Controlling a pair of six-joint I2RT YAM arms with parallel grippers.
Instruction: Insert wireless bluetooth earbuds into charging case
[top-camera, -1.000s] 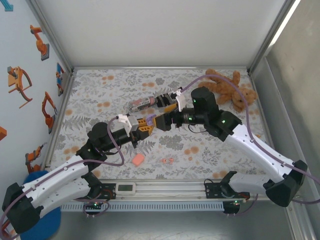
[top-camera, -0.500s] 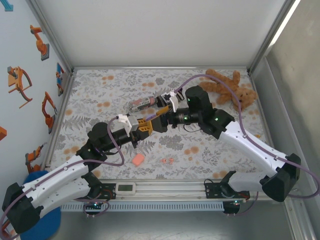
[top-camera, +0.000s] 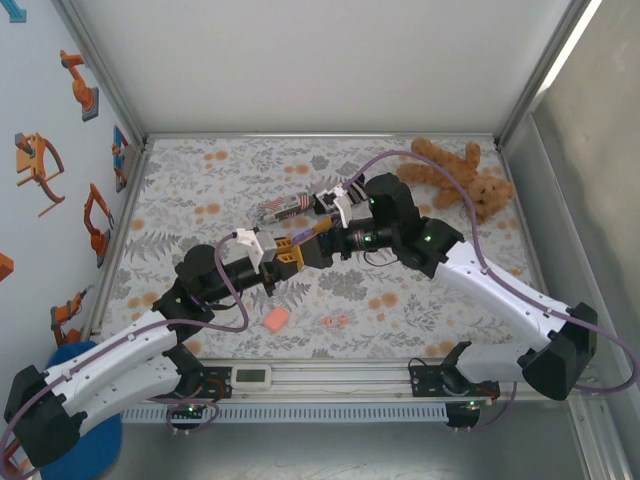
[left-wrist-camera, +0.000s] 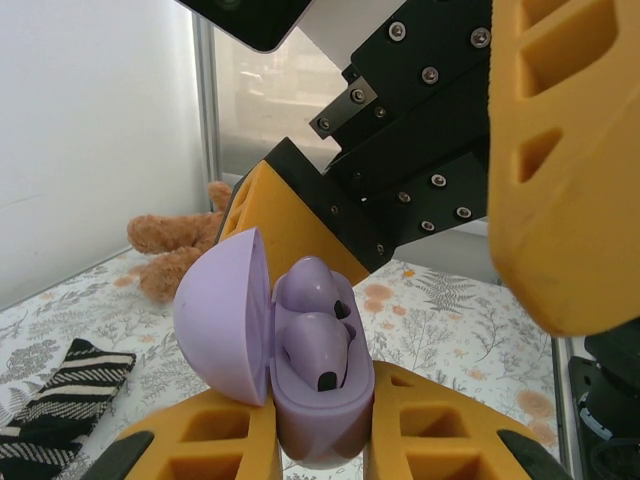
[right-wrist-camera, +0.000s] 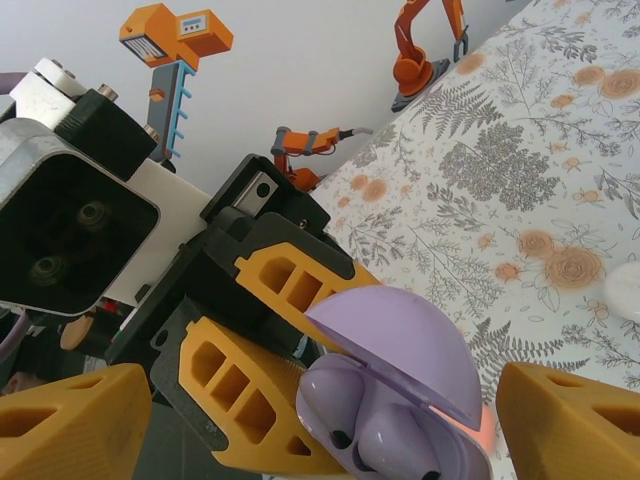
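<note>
Right tool (top-camera: 312, 246), shifted leftward, now straddles with fingers spread the open lilac charging case (left-wrist-camera: 322, 400) clenched by the left tool (top-camera: 286, 255), lilac earbuds (left-wrist-camera: 312, 340) seated inside.

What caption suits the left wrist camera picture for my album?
Open lilac plastic charging case, two lilac earbuds seated inside, gripped by the left hand; the right hand is open around it.

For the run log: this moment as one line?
left gripper shut on purple case | lid open, two purple earbuds seated | right gripper open near case
</note>
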